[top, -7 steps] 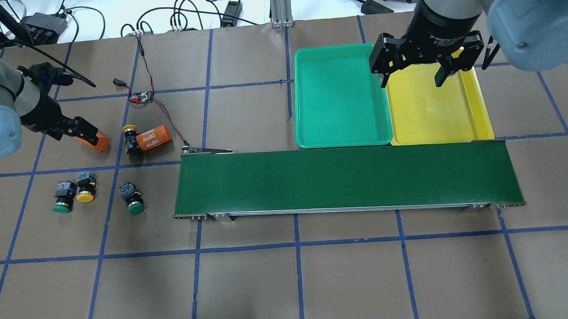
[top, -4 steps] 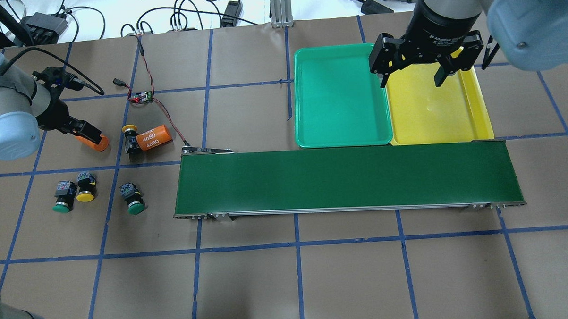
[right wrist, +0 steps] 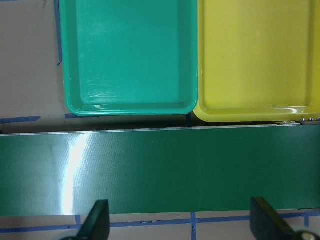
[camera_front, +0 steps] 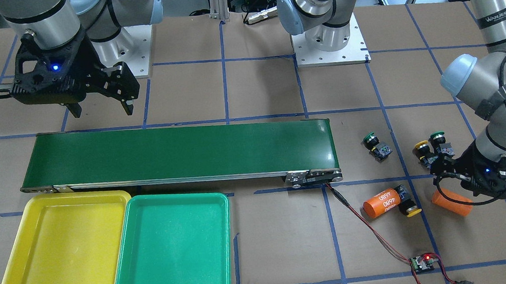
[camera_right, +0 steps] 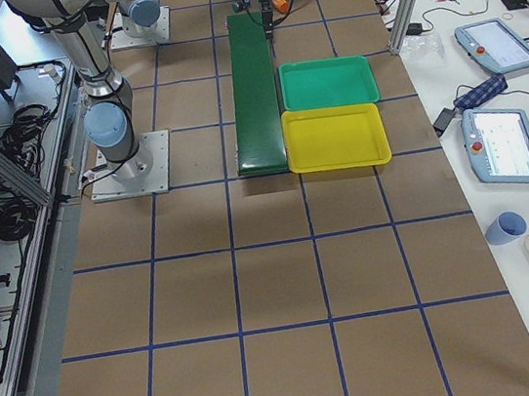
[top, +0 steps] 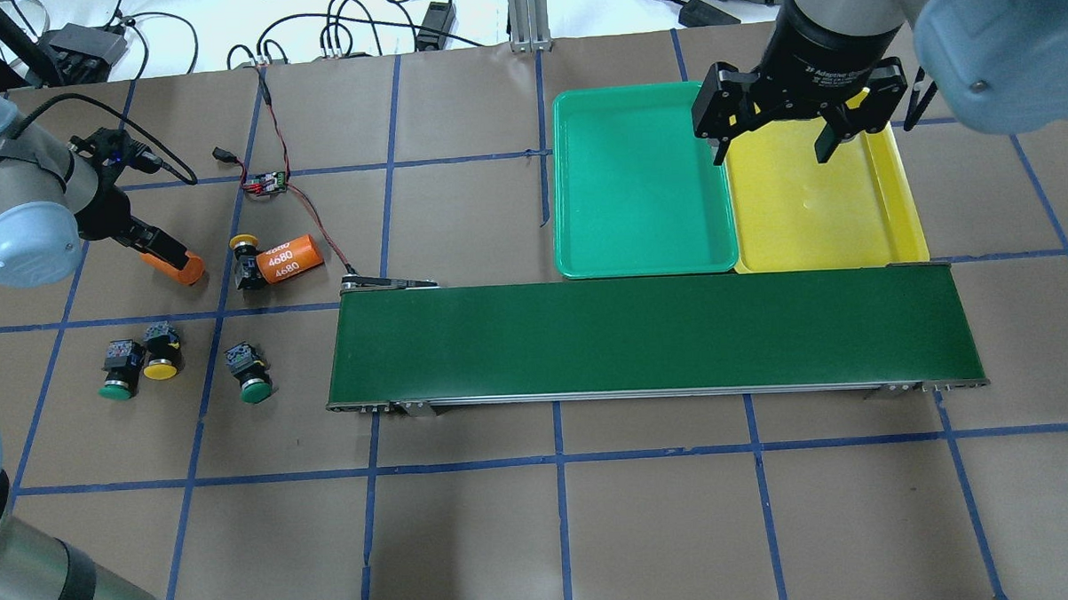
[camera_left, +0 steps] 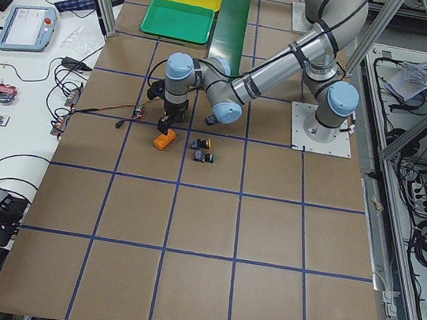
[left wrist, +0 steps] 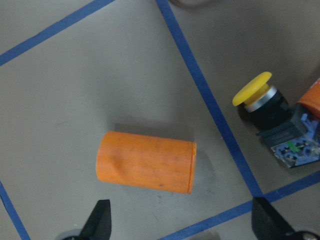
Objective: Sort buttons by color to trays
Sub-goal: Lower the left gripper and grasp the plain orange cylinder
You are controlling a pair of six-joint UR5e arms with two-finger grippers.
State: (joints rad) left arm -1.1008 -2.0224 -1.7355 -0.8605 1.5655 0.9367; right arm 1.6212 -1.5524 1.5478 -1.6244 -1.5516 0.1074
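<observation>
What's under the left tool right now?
The plain orange cylinder lies on the paper below the open left tool, not gripped. A yellow button lies beside it. In the overhead view the tool hides part of the cylinder.

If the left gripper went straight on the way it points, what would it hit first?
Probably the unmarked orange cylinder, lying ahead of the open left gripper; depth is unclear.

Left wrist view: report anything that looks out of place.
The left gripper hangs open over a plain orange cylinder, not a button, which is odd for button sorting. The nearest yellow button lies on its side against the 4680 cylinder.
</observation>
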